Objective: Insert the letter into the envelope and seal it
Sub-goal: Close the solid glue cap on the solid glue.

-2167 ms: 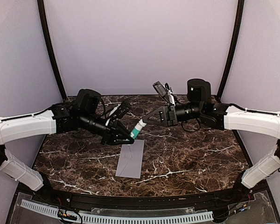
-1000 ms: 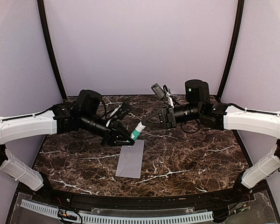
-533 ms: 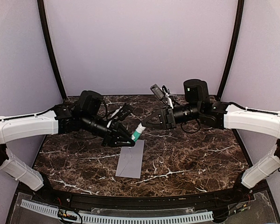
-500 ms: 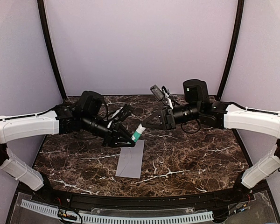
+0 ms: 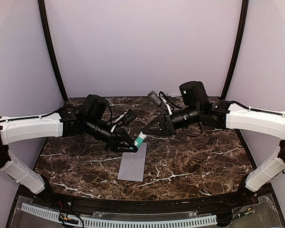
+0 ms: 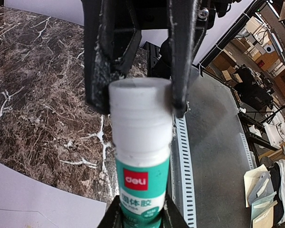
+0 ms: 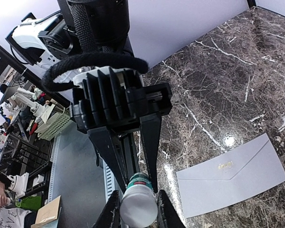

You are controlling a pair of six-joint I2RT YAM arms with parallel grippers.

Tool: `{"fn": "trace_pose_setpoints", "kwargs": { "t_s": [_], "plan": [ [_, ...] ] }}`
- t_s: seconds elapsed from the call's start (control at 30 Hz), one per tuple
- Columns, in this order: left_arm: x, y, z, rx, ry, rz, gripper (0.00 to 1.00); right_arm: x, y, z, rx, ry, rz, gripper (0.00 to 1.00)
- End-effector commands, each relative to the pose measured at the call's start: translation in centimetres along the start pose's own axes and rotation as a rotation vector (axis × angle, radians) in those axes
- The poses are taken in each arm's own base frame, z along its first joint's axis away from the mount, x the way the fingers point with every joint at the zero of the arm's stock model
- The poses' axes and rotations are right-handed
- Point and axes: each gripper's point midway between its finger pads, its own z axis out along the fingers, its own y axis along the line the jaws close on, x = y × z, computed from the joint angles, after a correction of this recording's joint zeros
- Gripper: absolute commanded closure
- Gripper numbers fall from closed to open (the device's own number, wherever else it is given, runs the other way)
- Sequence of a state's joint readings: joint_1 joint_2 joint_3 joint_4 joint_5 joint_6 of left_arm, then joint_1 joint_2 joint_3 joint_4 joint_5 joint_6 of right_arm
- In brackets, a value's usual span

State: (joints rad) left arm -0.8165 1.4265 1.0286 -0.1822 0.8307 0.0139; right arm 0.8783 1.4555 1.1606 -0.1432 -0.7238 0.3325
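A glue stick (image 5: 139, 140) with a green label and white cap hangs in the air between both arms, well above the table. My left gripper (image 5: 131, 146) is shut on its green body (image 6: 141, 190). My right gripper (image 5: 147, 134) is shut on the white cap (image 7: 137, 208), its fingers (image 6: 183, 57) flanking the cap in the left wrist view. The plain grey envelope (image 7: 232, 183) lies flat on the marble table with its flap folded down. The letter is not in view.
The dark marble table (image 5: 199, 156) is bounded by purple walls at the back and sides. A slotted white cable rail (image 5: 118, 221) runs along the near edge. The envelope's corner (image 6: 28, 199) shows below the left gripper.
Both grippers, still joined on the glue stick, have sunk slightly toward the envelope's far end. The right arm has reached lower. The envelope has not moved.
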Motion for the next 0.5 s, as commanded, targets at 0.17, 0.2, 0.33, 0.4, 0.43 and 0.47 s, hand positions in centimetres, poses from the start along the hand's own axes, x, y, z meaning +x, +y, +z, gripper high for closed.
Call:
{"fn": "trace_pose_setpoints", "kwargs": {
  "t_s": [0.17, 0.2, 0.33, 0.4, 0.43, 0.47],
  "plan": [
    [-1.7, 0.2, -0.5, -0.039, -0.072, 0.025, 1.00, 1.7, 1.8, 1.9, -0.046, 0.080, -0.013, 1.00],
    [-1.8, 0.2, -0.7, -0.043, -0.079, 0.026, 1.00, 1.9, 1.9, 2.0, -0.048, 0.084, -0.009, 1.00],
    [-2.2, 0.1, -0.9, -0.045, -0.101, 0.035, 1.00, 2.6, 2.4, 2.6, -0.066, 0.107, 0.001, 1.00],
    [-2.3, 0.2, -1.1, -0.045, -0.108, 0.034, 1.00, 3.1, 2.7, 3.0, -0.080, 0.123, 0.009, 1.00],
    [-2.3, 0.2, -1.1, -0.046, -0.110, 0.035, 1.00, 3.3, 2.7, 3.2, -0.085, 0.130, 0.014, 1.00],
    [-2.4, 0.1, -1.2, -0.045, -0.116, 0.037, 1.00, 3.6, 2.8, 3.4, -0.091, 0.140, 0.019, 1.00]
  ]
}}
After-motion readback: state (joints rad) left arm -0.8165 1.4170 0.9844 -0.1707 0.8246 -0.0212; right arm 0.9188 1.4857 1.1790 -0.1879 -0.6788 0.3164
